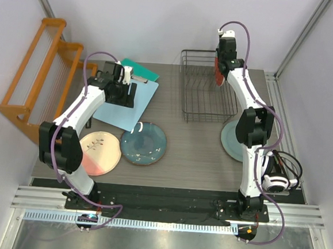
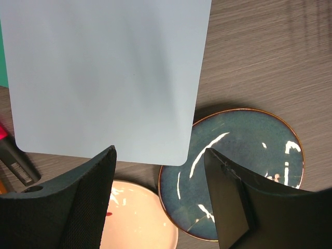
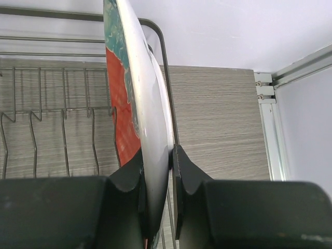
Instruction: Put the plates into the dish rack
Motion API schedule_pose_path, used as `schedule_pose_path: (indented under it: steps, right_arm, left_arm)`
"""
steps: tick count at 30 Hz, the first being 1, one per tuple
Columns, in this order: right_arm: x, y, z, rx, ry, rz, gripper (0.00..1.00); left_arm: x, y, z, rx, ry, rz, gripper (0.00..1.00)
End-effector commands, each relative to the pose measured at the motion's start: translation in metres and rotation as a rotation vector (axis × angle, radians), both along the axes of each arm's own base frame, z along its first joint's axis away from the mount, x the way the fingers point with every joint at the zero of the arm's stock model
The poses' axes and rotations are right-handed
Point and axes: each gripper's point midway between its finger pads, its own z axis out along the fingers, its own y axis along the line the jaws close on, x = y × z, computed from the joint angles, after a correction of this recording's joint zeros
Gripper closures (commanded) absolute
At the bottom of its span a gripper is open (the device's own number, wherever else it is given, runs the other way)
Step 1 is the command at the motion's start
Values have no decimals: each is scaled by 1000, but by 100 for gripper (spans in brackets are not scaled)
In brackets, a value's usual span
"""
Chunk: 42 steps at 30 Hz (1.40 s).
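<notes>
Wire dish rack [image 1: 184, 85] one, plates [image 1: 143, 143] four

Plates only partly seen
The pale plate [image 1: 229, 144] is half hidden behind the right arm [image 1: 252, 128]; the red plate [image 3: 119, 98] runs off the top edge; the pink plate [image 2: 137, 220] is cut by the bottom edge.

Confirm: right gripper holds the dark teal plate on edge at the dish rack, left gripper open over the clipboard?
Wrong plate. The right gripper holds the red-and-teal floral plate, as the right wrist view shows; the dark teal plate lies flat on the table. The rest stands: on edge at the dish rack, left gripper open over the clipboard.
</notes>
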Motion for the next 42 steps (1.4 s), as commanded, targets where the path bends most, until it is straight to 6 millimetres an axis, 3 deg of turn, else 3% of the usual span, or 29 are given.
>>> schedule_pose_path:
  steps: [1, 3, 4, 6, 8, 9, 11, 12, 15, 16, 18, 20, 21, 22, 23, 24, 25, 27, 28, 34, 38, 42]
  right_arm:
    - [5, 2, 67, -2, -170, -18, 78]
    - [-3, -3, 70, -18, -155, -29, 54]
    - [-8, -8, 63, -34, -131, -40, 50]
    - [-20, -10, 75, -40, -135, -34, 43]
    - [-30, -9, 61, -43, -92, -16, 39]
    - [-37, -10, 72, -33, -106, -14, 36]
    - [-45, -13, 71, -35, -92, -23, 34]
    - [-50, -15, 85, -30, -114, -30, 26]
    - [-69, -16, 116, 3, -153, -35, 19]
    - [-88, -14, 133, 35, -169, -14, 19]
    - [-108, 15, 141, 126, -148, 152, 19]
    - [-151, 44, 129, 206, -61, 355, 20]
    - [-178, 91, 121, 320, 1, 618, 22]
    - [-203, 107, 84, 364, 112, 707, 22]
    - [-227, 122, 82, 390, 135, 796, 22]
    - [-244, 138, 67, 421, 195, 857, 23]
    - [-271, 160, 39, 447, 302, 922, 24]
    - [-295, 182, 10, 467, 407, 994, 30]
    - [-314, 203, -9, 454, 471, 1045, 30]
    - [-348, 256, -68, 392, 610, 1187, 43]
    - [-365, 283, -96, 371, 686, 1237, 47]
    - [-367, 297, -118, 388, 730, 1230, 48]
  left_arm:
    - [-11, 1, 13, -12, -20, -6, 31]
    - [-16, 2, 13, -10, -22, -6, 31]
    - [-19, 3, 11, -7, -17, -7, 31]
    - [-23, 5, 15, -7, -30, -8, 31]
    - [-27, 5, 15, -9, -40, -10, 31]
    - [-28, 5, 14, -13, -40, -13, 30]
    - [-30, 5, 11, -14, -36, -9, 31]
    - [-30, 6, 12, -13, -42, -5, 31]
    - [-29, 18, 27, 29, -99, 46, 30]
    - [-32, 22, 27, 42, -108, 59, 30]
    - [-37, 34, 36, 72, -143, 119, 30]
    - [-50, 36, 30, 67, -118, 130, 30]
    - [-56, 35, 28, 55, -106, 125, 30]
    - [-67, 37, 23, 56, -87, 127, 30]
    - [-72, 37, 21, 53, -80, 129, 30]
    - [-78, 36, 17, 44, -68, 121, 30]
    - [-86, 38, 9, 47, -48, 120, 30]
    - [-94, 41, 2, 48, -27, 130, 31]
    - [-99, 45, -5, 47, -9, 146, 31]
    - [-116, 59, -18, 25, 36, 222, 34]
    - [-128, 39, -24, -81, 70, 167, 35]
    - [-125, 29, -31, -131, 94, 154, 36]
